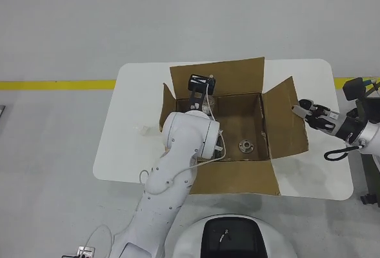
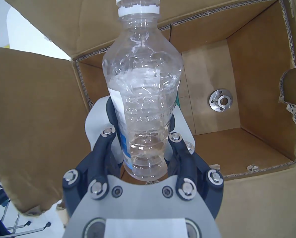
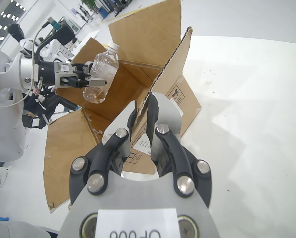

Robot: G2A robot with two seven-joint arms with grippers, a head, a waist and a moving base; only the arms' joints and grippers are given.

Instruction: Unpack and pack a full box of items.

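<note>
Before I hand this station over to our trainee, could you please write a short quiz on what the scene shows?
1. True or false: the left tool holds a clear bottle above the open box.
2. What lies on the box's floor? A) a metal flange B) a roll of tape C) a pair of scissors
3. Fill in: the right tool is shut on a box ____.
Key: 1 true; 2 A; 3 flap
</note>
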